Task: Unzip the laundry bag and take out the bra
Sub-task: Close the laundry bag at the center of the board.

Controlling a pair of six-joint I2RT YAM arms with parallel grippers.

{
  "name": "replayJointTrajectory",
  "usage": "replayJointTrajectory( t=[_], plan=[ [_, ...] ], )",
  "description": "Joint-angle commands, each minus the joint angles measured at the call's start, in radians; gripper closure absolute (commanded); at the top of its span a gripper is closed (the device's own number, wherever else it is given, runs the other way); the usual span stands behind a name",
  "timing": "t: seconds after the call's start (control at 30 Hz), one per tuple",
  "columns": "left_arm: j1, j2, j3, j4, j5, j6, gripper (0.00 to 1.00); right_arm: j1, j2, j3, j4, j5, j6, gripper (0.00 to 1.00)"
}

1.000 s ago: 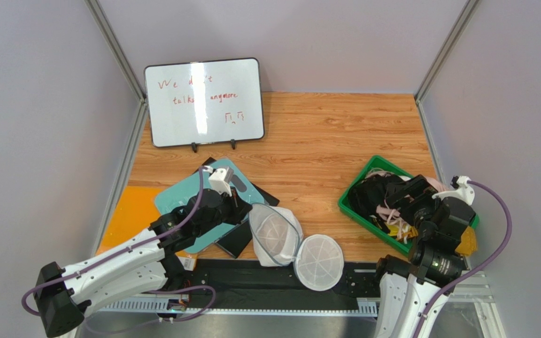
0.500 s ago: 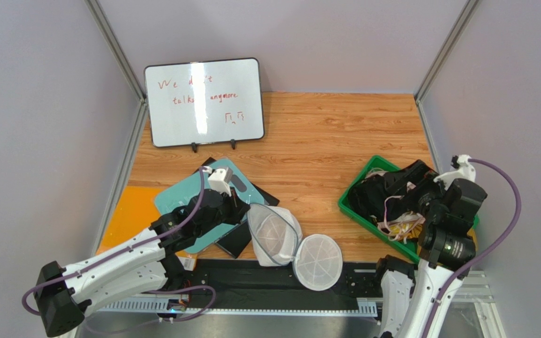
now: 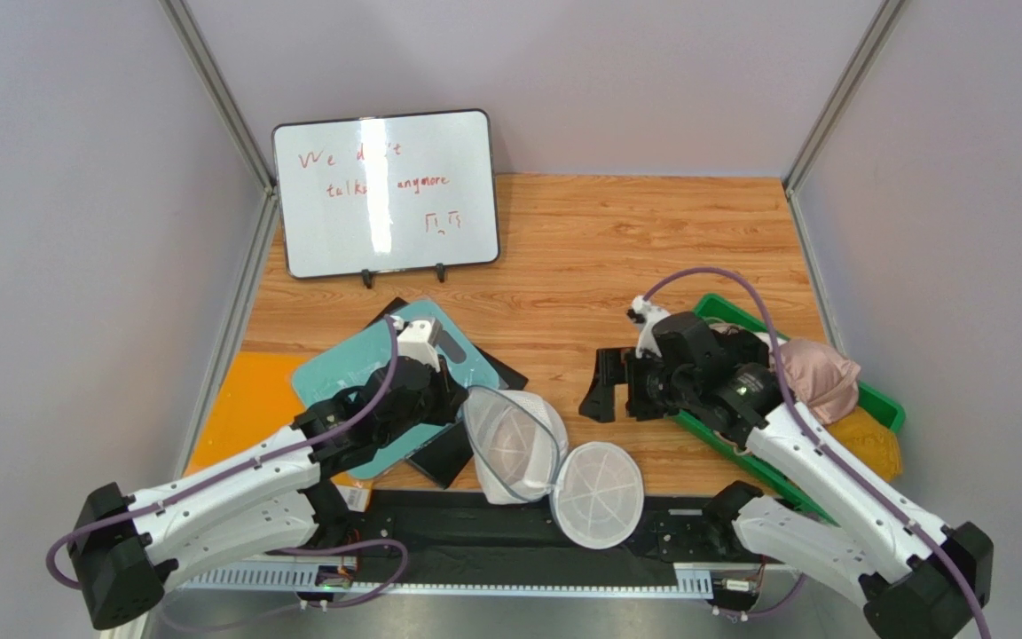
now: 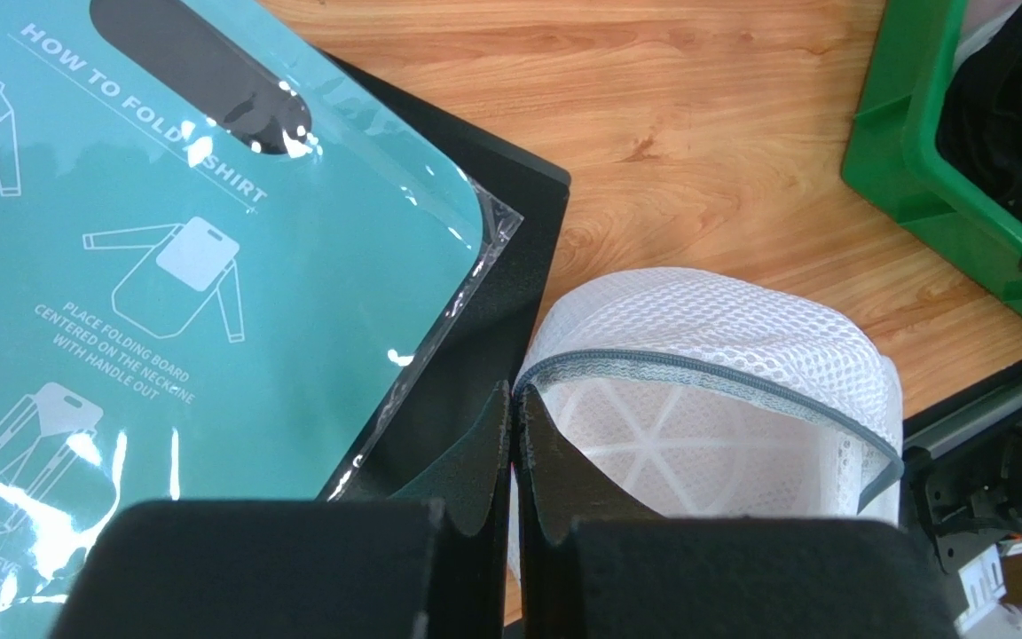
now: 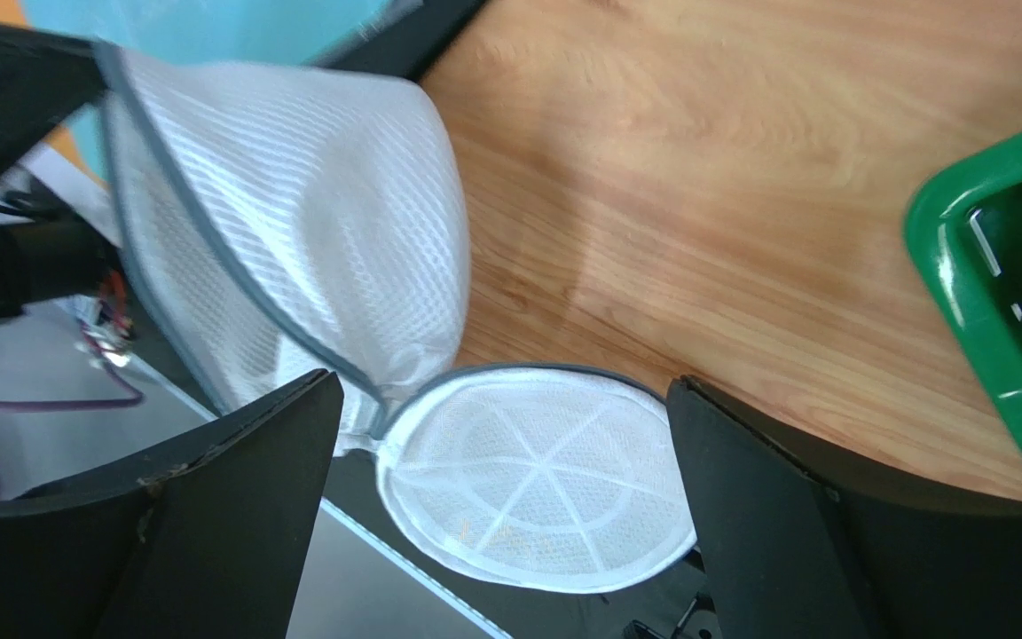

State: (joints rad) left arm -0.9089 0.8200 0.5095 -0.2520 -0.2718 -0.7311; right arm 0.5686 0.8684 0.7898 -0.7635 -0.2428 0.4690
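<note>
Operator: Right arm swung left off the green plastic bin (image 3: 730, 314) since the earlier frame. Its tool (image 3: 603, 389) hung over the wooden worktop (image 3: 610, 253), near the small round white mesh laundry bag (image 3: 516, 439).

Inspector: Tool states?

Operator: Right tool stood fully spread and empty. Left tool (image 3: 457, 400) was clamped tight on the bag's grey-blue zip rim. The round mesh lid flap (image 3: 599, 495) lay open beside the bag.

Inspector: Garment location?

Operator: The pinkish-beige bundled bra (image 3: 816, 377) lay in the bin, well apart from the bag.
</note>
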Motion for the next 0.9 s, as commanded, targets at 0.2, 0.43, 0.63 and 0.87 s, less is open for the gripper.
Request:
replayJointTrajectory(
  t=[0.2, 0.43, 0.63, 0.87],
  plan=[
    [0.022, 0.085, 0.101, 0.033, -0.017, 0.038, 1.00, 0.065, -0.048, -0.205, 0.053, 0.146, 0.103, 0.02],
    [0.041, 0.102, 0.118, 0.045, 0.000, 0.048, 1.00, 0.065, -0.057, -0.305, 0.064, 0.163, 0.229, 0.09],
    [0.053, 0.082, 0.110, 0.034, -0.006, 0.053, 1.00, 0.065, -0.065, -0.388, 0.093, 0.186, 0.301, 0.16],
    [0.059, 0.067, 0.103, 0.030, -0.007, 0.053, 1.00, 0.065, -0.118, -0.437, 0.104, 0.183, 0.326, 0.31]
  ],
)
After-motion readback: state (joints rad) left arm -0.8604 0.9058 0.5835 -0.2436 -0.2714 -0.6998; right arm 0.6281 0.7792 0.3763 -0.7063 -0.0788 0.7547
